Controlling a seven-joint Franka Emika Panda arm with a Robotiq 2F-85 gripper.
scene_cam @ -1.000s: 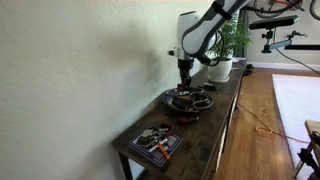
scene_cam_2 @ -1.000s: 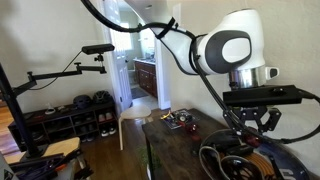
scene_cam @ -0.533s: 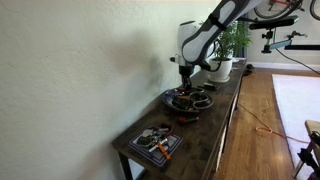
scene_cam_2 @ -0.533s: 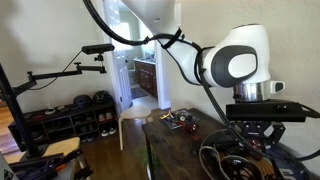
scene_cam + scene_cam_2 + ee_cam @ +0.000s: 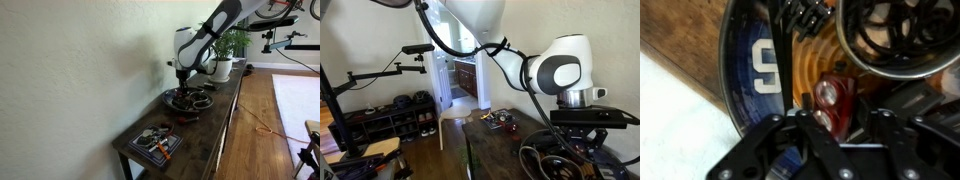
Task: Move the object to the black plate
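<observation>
The black plate (image 5: 189,100) is a round dark dish with a raised rim on the long wooden table; it also shows in the other exterior view (image 5: 552,163). In the wrist view its rim (image 5: 728,75) curves round a blue and orange printed surface with a white character. My gripper (image 5: 183,78) hangs just over the plate, also in an exterior view (image 5: 576,150). In the wrist view the gripper (image 5: 836,118) is half open around a small red translucent object (image 5: 834,98), right above the plate's inside.
A potted plant (image 5: 224,62) stands behind the plate. A rectangular dark tray (image 5: 152,143) with small items lies at the table's near end, also in an exterior view (image 5: 501,121). The wall runs along one side. A round metal-rimmed ring (image 5: 898,38) sits in the plate.
The arm has shifted a little and sunk lower over the black plate, the gripper opening around the red object. The red object has moved down with the gripper; nothing else on the table has moved.
</observation>
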